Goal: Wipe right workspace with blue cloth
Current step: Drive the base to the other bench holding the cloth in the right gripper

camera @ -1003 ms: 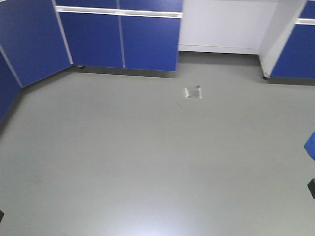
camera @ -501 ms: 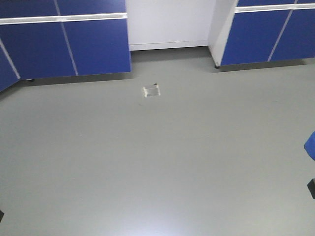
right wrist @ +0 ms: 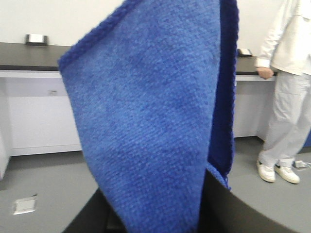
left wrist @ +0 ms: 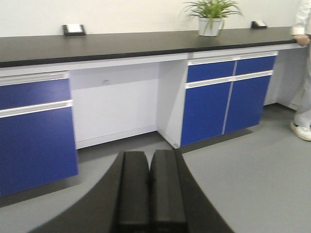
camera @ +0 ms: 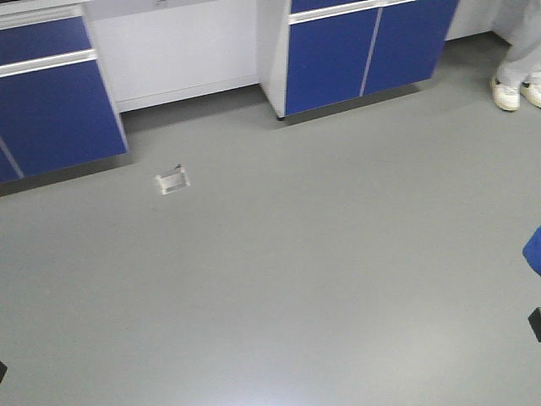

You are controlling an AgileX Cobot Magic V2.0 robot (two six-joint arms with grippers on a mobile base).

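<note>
Two claws are in view. Pads of the left claw (left wrist: 148, 160) are pressed flat together with nothing between them, above the grey floor (camera: 296, 271). The right claw (right wrist: 218, 208) has hold of the blue cloth (right wrist: 155, 111), which stands up from it and fills most of the right wrist view; its fingertips are hidden behind the fabric. The cloth is well apart from the long black surface (left wrist: 121, 46) along the far wall, above blue cabinets (left wrist: 223, 102). On that surface: a small white socket box (left wrist: 74, 30) and a potted plant (left wrist: 211, 17). A person in white (right wrist: 286, 73) stands at its right end, one hand on the edge. A small square plate (camera: 172, 180) lies on the floor.
</note>
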